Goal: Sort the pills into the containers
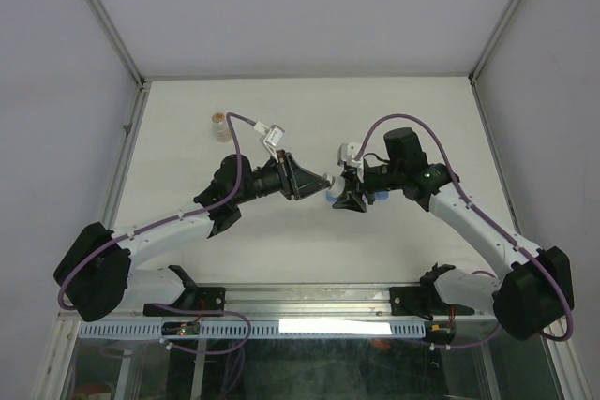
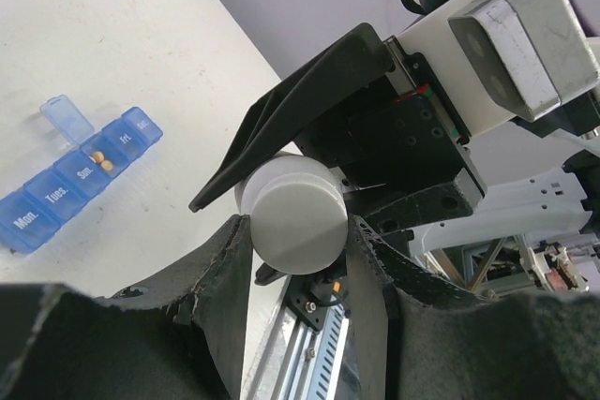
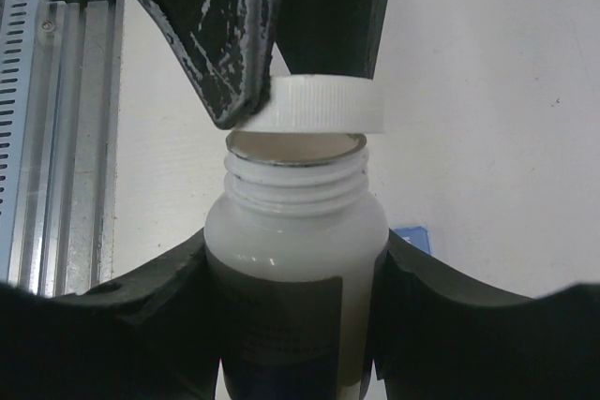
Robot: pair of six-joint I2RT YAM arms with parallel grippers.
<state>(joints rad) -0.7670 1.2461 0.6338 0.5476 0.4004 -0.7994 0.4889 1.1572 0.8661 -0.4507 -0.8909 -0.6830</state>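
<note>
The white bottle is running off the right wrist view's bottom edge; the pill organiser is showing just one blue corner there. From above, the right tool is covering most of it, and the left wrist view is cropping its end compartment.

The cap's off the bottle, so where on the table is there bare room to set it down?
Bare table lies between the forearms and the near rail, and along the far edge right of the small clear bottle. The centre is crowded: left fingers with the cap and right fingers with the white bottle meet beside the pill organiser.
</note>
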